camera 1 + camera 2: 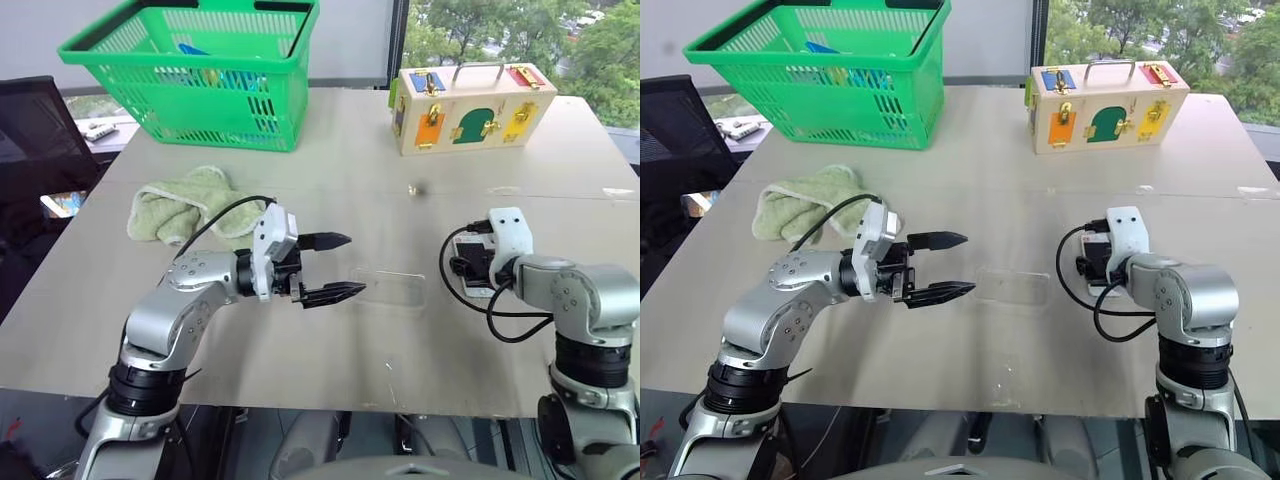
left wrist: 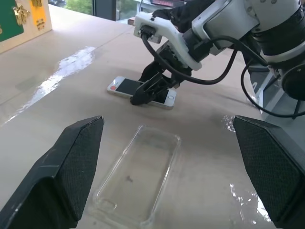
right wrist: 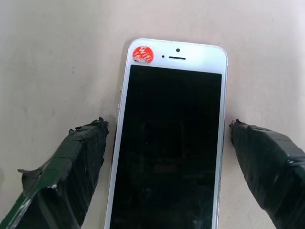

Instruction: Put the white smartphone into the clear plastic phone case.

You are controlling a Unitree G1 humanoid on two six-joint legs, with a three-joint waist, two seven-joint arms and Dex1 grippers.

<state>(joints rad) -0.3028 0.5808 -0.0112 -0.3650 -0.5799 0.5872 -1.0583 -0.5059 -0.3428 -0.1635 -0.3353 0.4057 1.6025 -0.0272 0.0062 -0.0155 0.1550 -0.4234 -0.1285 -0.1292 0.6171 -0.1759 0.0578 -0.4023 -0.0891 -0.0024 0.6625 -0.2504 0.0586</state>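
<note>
Nothing is yet placed: the white smartphone [image 3: 170, 143] lies flat on the table [image 1: 330, 160] between the spread fingers of the right gripper [image 3: 169, 167], not gripped, while the clear plastic phone case [image 2: 138, 175] lies empty beside the wide-open left gripper [image 1: 336, 267]

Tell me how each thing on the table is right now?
white smartphone: flat on the table, screen up, dark.
clear phone case: empty, lying open side up.
right gripper: open, fingers either side of the phone.
left gripper: open, holding nothing.
green basket: upright, handles down.
wooden latch box: doors shut.
green towel: crumpled.
</note>
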